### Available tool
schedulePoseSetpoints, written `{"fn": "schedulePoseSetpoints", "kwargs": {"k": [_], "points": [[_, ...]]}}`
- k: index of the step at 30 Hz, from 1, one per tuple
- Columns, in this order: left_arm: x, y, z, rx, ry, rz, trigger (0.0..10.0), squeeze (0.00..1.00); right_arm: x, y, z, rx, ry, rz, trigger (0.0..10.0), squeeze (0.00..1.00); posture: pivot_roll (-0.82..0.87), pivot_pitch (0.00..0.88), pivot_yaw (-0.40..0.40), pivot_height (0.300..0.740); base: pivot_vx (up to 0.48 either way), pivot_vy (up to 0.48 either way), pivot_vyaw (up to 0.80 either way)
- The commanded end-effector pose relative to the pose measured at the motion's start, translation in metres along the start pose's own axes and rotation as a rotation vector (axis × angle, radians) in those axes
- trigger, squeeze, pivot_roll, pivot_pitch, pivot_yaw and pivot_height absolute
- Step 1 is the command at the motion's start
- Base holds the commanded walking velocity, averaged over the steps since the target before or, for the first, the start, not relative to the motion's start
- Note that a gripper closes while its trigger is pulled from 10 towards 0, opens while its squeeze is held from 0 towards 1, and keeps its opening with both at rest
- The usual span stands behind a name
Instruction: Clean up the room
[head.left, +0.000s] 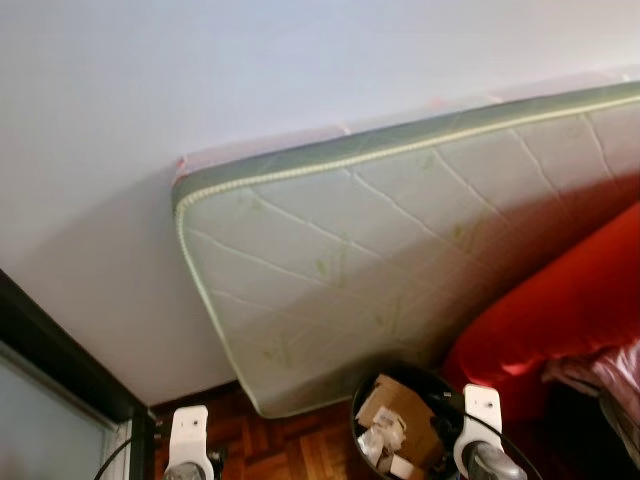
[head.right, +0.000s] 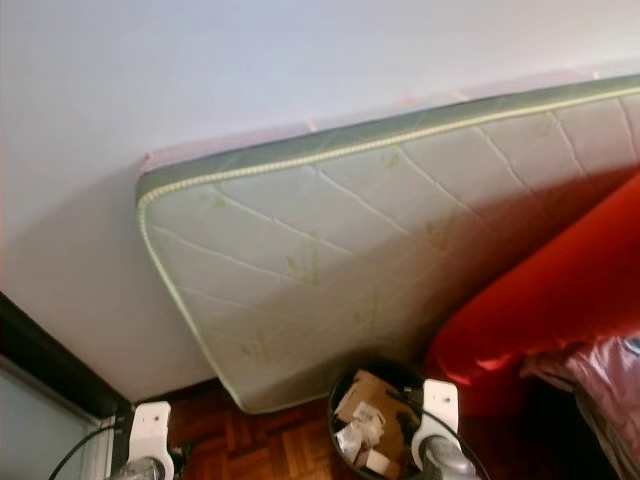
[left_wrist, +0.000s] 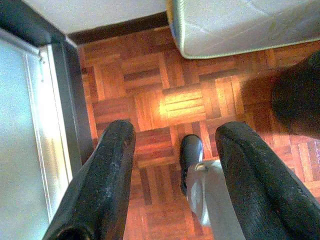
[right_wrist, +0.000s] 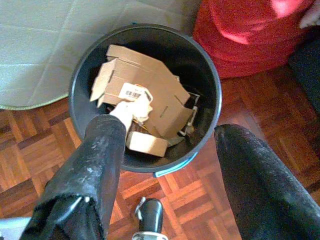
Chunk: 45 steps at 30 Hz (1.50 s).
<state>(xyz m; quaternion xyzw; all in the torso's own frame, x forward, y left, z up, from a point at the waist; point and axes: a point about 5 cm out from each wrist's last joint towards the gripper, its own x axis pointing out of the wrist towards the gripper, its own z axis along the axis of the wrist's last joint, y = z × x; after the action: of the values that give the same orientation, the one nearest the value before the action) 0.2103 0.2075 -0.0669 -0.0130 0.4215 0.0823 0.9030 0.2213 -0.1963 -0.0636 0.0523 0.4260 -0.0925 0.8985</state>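
Closest to us, our right gripper (right_wrist: 165, 150) hangs directly over the black bin (right_wrist: 80, 65), fingers spread wide and pinching nothing. We judge it is poised there because the bin is where the room's rubbish goes: a flattened cardboard box (right_wrist: 145, 95) with a barcode label lies inside among crumpled paper scraps (right_wrist: 132, 107) and a smaller cardboard piece (right_wrist: 145, 142). One finger crosses the near rim in the wrist view; whether it touches the contents we cannot tell.

Our left gripper (left_wrist: 172, 170) hangs over bare floor, fingers likewise apart and empty, with one of our feet (left_wrist: 190, 155) showing between them. It looks idle, well off from the bin.

The floor is reddish wood parquet (left_wrist: 150, 100), glossy, with a bright patch of light on it. The bin stands on it just beside the lower corner of a quilted mattress (head.left: 400, 250), which leans tilted against the pale wall (head.left: 200, 80), probably stored out of the way. To our right, a red cushioned piece (head.left: 570, 300) sits near the bin, with pinkish fabric (head.left: 610, 375) heaped beyond it. To our left, a dark door frame (head.left: 60, 360) with frosted glass (left_wrist: 20, 125) meets the wall.
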Motion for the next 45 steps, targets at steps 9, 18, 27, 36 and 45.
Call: {"fn": "schedulePoseSetpoints", "kwargs": {"k": [9,18,27,36,45], "points": [[0.0000,0.0014,0.0001,0.054,0.003,-0.012,10.0,0.00,-0.0003,0.0001,-0.0025,0.028,0.011,0.009,10.0,0.00,-0.04,0.000,0.018,0.733,0.000,0.000,-0.53],[0.0000,0.0018,0.0011,0.083,-0.001,-0.013,10.0,0.00,-0.0003,-0.0001,-0.0026,0.025,0.012,0.006,10.0,0.00,-0.04,0.000,0.018,0.733,0.000,-0.284,-0.67],[-0.0001,0.0021,0.0005,0.094,0.000,-0.016,10.0,0.00,-0.0004,0.0004,-0.0020,0.036,-0.005,0.011,10.0,0.00,-0.04,0.000,0.021,0.733,0.000,-0.398,0.00],[-0.0003,0.0018,-0.0006,0.096,0.000,-0.021,10.0,0.00,-0.0006,0.0000,-0.0039,0.044,0.004,0.012,10.0,0.00,-0.05,0.000,0.019,0.733,0.000,-0.340,-0.09],[-0.0006,0.0026,-0.0019,0.100,0.003,-0.023,10.0,0.00,-0.0008,0.0003,-0.0054,0.033,0.010,0.012,10.0,0.00,-0.05,0.000,0.024,0.733,0.000,-0.335,-0.77]]}}
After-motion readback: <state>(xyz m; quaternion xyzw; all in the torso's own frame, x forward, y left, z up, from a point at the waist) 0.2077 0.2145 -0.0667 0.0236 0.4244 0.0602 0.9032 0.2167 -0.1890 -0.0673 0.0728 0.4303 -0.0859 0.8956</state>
